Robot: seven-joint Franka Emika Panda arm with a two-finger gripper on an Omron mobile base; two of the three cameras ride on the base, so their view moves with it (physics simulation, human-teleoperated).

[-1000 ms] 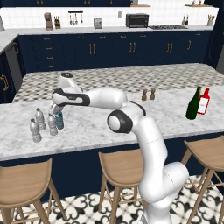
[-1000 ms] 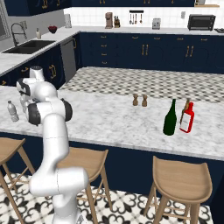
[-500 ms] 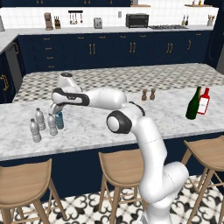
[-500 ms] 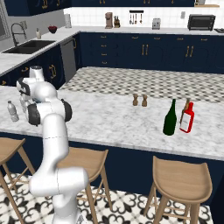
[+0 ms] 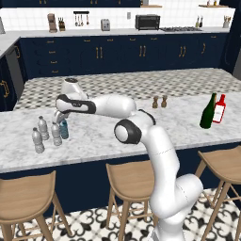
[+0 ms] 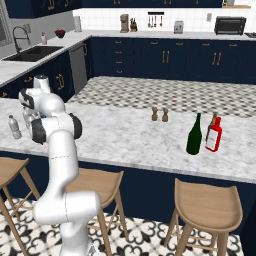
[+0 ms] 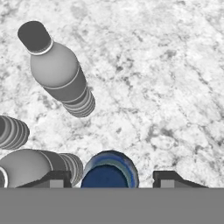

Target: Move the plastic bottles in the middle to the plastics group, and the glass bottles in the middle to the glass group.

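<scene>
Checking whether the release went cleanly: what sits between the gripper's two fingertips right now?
In the hand view, the dark blue cap of the blue-tinted bottle stands between the fingertips of the gripper; a sliver of bare marble shows beside the right tip.

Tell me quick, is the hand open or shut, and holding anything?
Hand: open, one finger tip on each side of the blue-tinted bottle with a gap, not gripping it.

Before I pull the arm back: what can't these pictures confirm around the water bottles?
- Hand view: the blue-capped bottle is cut by the bottom edge; contact with the jaws can't be judged.
- Left base view: the gripper and bottle are too small to judge the gap.
- Right base view: the arm hides most of the water bottles.
</scene>
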